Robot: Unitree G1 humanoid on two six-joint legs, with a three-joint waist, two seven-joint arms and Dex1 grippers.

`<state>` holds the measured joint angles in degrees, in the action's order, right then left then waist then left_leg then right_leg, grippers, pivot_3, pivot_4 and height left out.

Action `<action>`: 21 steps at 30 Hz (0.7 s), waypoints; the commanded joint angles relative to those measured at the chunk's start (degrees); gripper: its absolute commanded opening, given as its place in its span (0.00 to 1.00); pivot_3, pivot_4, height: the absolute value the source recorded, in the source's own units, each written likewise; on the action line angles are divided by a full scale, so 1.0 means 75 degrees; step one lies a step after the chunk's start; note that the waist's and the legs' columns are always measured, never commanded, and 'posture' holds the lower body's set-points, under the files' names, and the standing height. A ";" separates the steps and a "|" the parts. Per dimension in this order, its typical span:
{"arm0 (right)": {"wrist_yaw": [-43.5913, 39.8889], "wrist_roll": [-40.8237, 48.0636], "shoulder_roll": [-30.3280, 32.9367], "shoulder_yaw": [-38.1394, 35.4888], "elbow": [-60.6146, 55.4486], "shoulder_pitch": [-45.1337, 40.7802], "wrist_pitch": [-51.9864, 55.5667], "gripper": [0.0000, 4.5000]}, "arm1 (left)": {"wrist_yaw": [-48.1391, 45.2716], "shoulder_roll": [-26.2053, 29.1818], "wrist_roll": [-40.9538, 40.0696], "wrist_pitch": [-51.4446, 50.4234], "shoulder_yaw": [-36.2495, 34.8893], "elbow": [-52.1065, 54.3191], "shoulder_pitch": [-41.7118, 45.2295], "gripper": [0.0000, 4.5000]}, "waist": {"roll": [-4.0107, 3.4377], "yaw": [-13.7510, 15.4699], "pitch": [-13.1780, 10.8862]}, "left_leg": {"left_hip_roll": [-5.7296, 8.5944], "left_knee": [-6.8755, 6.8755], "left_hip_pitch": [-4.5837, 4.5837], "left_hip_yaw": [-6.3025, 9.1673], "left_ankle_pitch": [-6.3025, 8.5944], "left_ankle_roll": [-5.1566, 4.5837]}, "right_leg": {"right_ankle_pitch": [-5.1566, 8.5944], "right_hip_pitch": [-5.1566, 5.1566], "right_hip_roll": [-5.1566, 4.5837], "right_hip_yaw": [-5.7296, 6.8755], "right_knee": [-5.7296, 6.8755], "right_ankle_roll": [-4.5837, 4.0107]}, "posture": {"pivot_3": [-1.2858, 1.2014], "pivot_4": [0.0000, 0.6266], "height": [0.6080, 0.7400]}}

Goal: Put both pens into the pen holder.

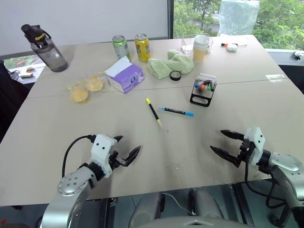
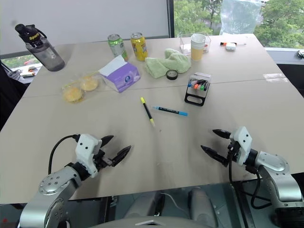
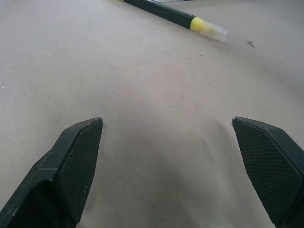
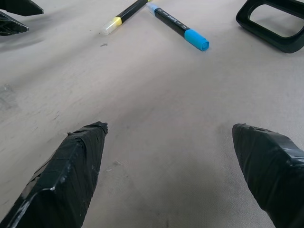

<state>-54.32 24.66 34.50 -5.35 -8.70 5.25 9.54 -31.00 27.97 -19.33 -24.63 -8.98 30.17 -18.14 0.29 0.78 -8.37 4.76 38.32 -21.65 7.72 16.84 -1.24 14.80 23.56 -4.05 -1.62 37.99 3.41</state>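
Beige table [image 1: 142, 152], yellow pen [image 1: 153, 112], blue pen [image 1: 176, 111], pen holder [image 1: 203, 90], tissue box [image 1: 124, 75], two cans [image 1: 131, 47]

Bare table [image 1: 180, 152] lies between both grippers and the pens; the pen holder [image 1: 203, 90] stands apart from the tape roll [image 1: 175, 75].

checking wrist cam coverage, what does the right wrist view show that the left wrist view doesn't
Right wrist view alone: the blue-ended pen, a corner of the black pen holder and the left gripper at the far edge. Left wrist view alone: the left gripper's own open jaws, seen close. Both: the yellow-ended pen lying on the beige table, and wide-open jaws in front.
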 commanded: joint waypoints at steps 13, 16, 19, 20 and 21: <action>-0.0077 0.0042 0.0001 -0.0310 0.0086 0.0164 -0.0597 1.00 | -0.0079 -0.0058 -0.0165 0.0037 0.0089 -0.0094 0.0484 1.00 | 0.0000 0.0000 0.0000 | 0.0000 0.0000 0.0001 0.0001 0.0000 0.0001 | 0.0000 0.0000 0.0001 0.0001 0.0001 0.0000 | 0.52 0.24 1.00; -0.0092 0.0050 0.0000 -0.0299 0.0087 0.0170 -0.0620 1.00 | -0.0013 -0.0137 -0.0215 -0.0012 0.0106 -0.0057 0.0557 1.00 | 0.0000 0.0004 0.0000 | 0.0000 0.0000 0.0001 0.0001 0.0000 0.0000 | 0.0000 -0.0001 0.0000 0.0001 0.0001 0.0000 | 0.52 0.24 1.00; -0.0098 0.0033 0.0009 -0.0294 0.0085 0.0167 -0.0641 1.00 | 0.0396 -0.0425 -0.0485 -0.0346 -0.0140 -0.0038 0.0847 1.00 | 0.0000 0.0002 0.0000 | 0.0000 0.0000 0.0001 0.0000 0.0000 0.0000 | 0.0000 0.0000 0.0000 0.0000 0.0001 0.0000 | 0.52 0.24 1.00; -0.0099 0.0029 0.0014 -0.0295 0.0085 0.0162 -0.0646 1.00 | 0.0551 -0.0512 -0.0537 -0.0451 -0.0217 -0.0026 0.0968 1.00 | 0.0000 0.0003 0.0000 | 0.0000 0.0001 0.0001 0.0001 0.0000 0.0001 | 0.0000 -0.0001 0.0000 0.0001 0.0001 0.0000 | 0.52 0.24 1.00; -0.0105 0.0045 0.0023 -0.0294 0.0052 0.0155 -0.0628 1.00 | 0.0811 -0.0667 -0.0743 -0.0734 -0.0338 0.0022 0.1240 1.00 | 0.0002 0.0004 0.0001 | 0.0000 0.0003 0.0001 0.0001 0.0000 0.0001 | 0.0000 -0.0001 0.0000 0.0001 0.0002 0.0000 | 0.52 0.24 1.00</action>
<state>-54.65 24.47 34.06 -5.76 -7.43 6.46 5.95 -27.70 23.86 -22.45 -27.97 -9.01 28.55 -10.86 0.30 0.81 -8.37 4.76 38.34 -21.65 7.74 16.83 -1.23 14.80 23.56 -4.04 -1.59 38.01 3.41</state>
